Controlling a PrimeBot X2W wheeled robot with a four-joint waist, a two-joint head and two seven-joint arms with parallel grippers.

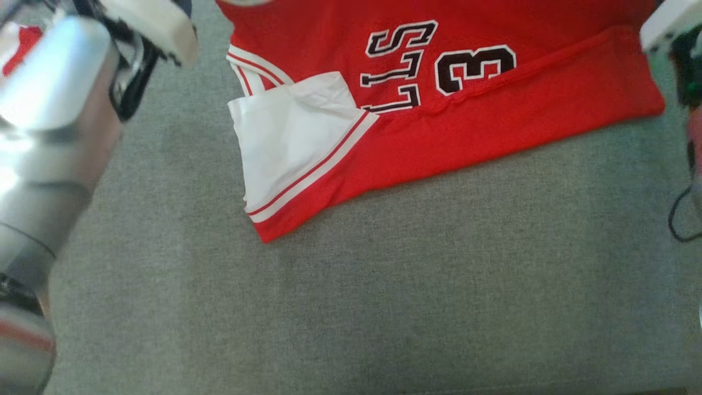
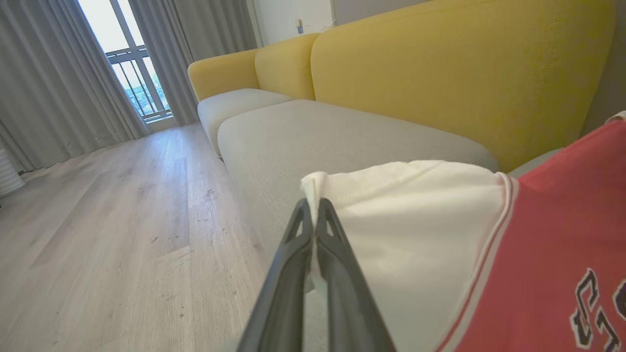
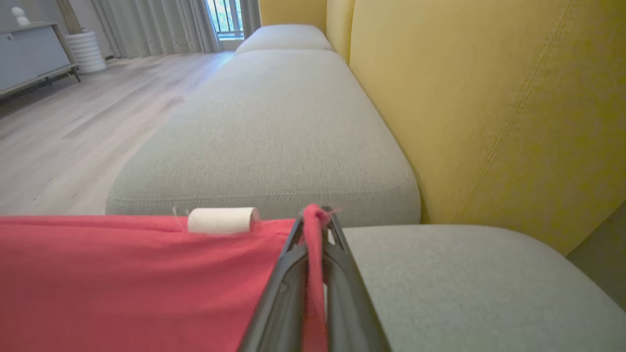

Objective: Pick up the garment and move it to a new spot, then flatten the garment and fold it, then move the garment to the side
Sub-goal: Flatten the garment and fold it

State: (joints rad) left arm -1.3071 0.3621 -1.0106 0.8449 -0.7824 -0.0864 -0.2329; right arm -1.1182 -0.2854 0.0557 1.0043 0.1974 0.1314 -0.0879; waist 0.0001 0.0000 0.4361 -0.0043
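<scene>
The garment (image 1: 493,126) is a red jersey with black-and-white lettering and a white panel (image 1: 285,142) at its left end. It lies folded over itself across the far part of a grey sofa cushion (image 1: 351,307). In the left wrist view my left gripper (image 2: 313,203) is shut on the edge of the garment's white panel (image 2: 415,220). In the right wrist view my right gripper (image 3: 315,212) is shut on a pinch of the red garment (image 3: 122,274), which sticks up between the fingertips. My left forearm (image 1: 55,137) fills the left edge of the head view.
Yellow backrests (image 3: 464,98) rise behind the grey seat cushions (image 3: 264,122). Wooden floor (image 2: 122,220), grey curtains (image 2: 49,83) and a low cabinet (image 3: 29,54) lie beyond. A black cable (image 1: 680,219) hangs at the right edge. The near half of the cushion is bare.
</scene>
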